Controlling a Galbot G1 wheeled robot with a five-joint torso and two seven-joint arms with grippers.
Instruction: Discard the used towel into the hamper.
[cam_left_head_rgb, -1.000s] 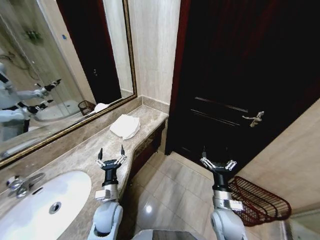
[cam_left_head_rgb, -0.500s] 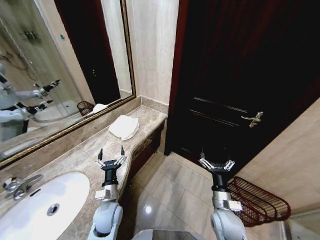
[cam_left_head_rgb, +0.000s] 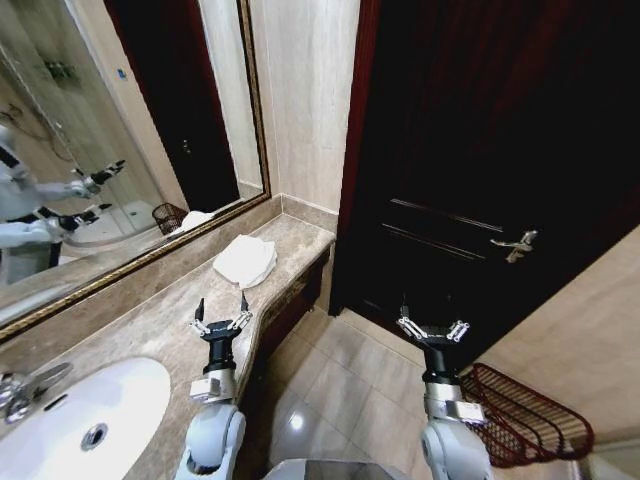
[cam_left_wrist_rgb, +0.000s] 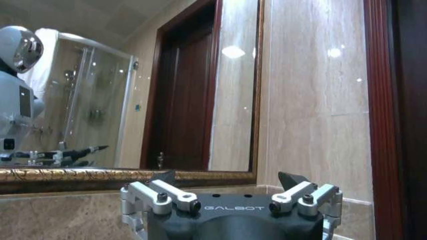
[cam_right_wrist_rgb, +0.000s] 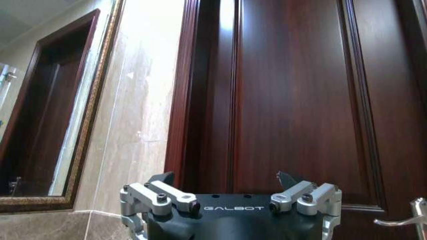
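The towel (cam_left_head_rgb: 245, 261), white and crumpled, lies on the marble counter (cam_left_head_rgb: 150, 320) near its far end, close to the mirror (cam_left_head_rgb: 110, 150) and well apart from both grippers. The hamper (cam_left_head_rgb: 520, 415) sits on the tiled floor at the robot's right, beside the dark door (cam_left_head_rgb: 480, 150) and against the beige wall; its open weave is red-brown and it holds nothing that can be seen.

The left gripper (cam_left_head_rgb: 220, 312) hangs above the counter's front edge, between the sink (cam_left_head_rgb: 70, 420) and the towel, fingers pointing up, jaws spread apart and holding nothing. In the left wrist view the same gripper (cam_left_wrist_rgb: 227, 180) faces the mirror and the wall.

The right gripper (cam_left_head_rgb: 432, 325) hovers over the floor in front of the door, near the hamper, jaws likewise spread and empty. The right wrist view shows this gripper (cam_right_wrist_rgb: 227, 180) facing the door, with the handle (cam_right_wrist_rgb: 400, 220) at the edge.
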